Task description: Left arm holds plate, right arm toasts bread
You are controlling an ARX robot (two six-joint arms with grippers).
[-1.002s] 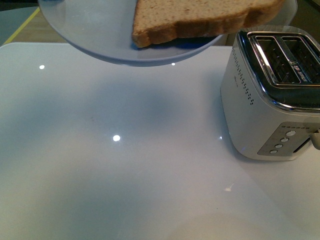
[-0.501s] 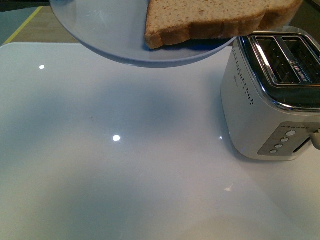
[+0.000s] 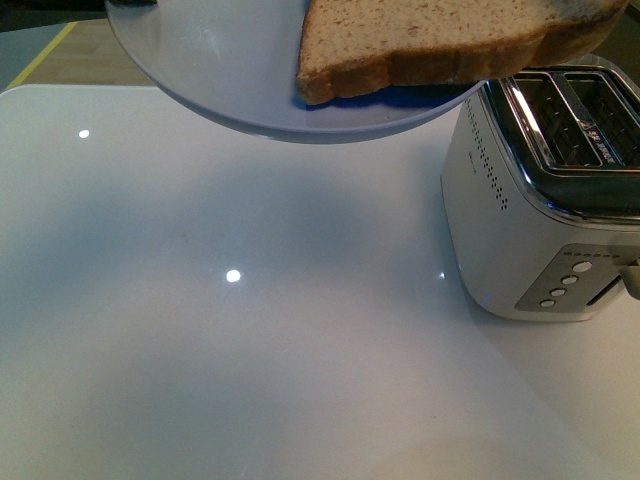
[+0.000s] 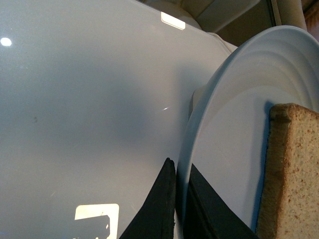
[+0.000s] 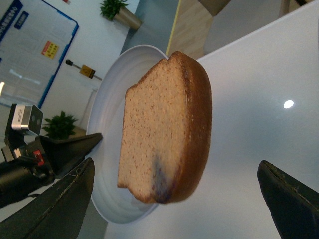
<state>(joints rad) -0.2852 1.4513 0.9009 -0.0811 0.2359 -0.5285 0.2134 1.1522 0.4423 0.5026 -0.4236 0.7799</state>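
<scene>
Nearest me, the silver two-slot toaster (image 3: 520,230) stands at the right of the white worktop (image 3: 250,350). Further off, my left fingers (image 4: 158,206) pinch the rim of the pale blue plate (image 3: 210,60), held in the air with the bread slice (image 3: 430,40) lying on it. My right fingers (image 5: 62,206) gape wide, apart from the bread.

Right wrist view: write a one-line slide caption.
Open right gripper frames a wholemeal bread slice on a pale plate, its rim pinched by the left gripper.

Left gripper (image 4: 180,172): thin, black, tapered jaws.
</scene>
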